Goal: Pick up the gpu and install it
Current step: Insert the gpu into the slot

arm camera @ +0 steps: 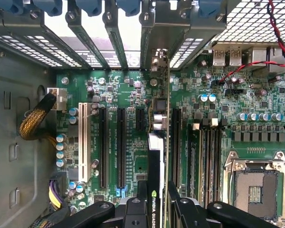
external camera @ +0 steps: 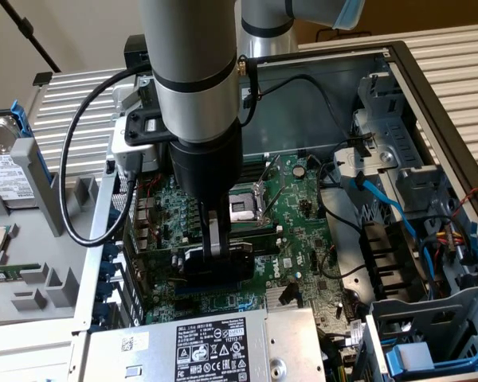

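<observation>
The gpu (arm camera: 155, 166) stands on edge over the green motherboard (arm camera: 128, 90), seen from above as a thin card with a black shroud bearing an NVIDIA label. Its silver end bracket (arm camera: 159, 57) reaches the rear slot openings of the case. My gripper (arm camera: 156, 202) is shut on the card, one black finger on each face. In the exterior view the gripper (external camera: 215, 243) hangs straight down inside the open computer case, with the gpu (external camera: 207, 267) low over the expansion slots at the view's left of the motherboard (external camera: 303, 211).
Beside the card lie black slots (arm camera: 120, 142) and a white slot (arm camera: 83, 142). Memory sticks (arm camera: 204, 152) and the CPU socket (arm camera: 256, 190) sit on its other side. A power supply (external camera: 199, 346), drive cage (external camera: 382, 159) and blue cables (external camera: 390, 203) crowd the case.
</observation>
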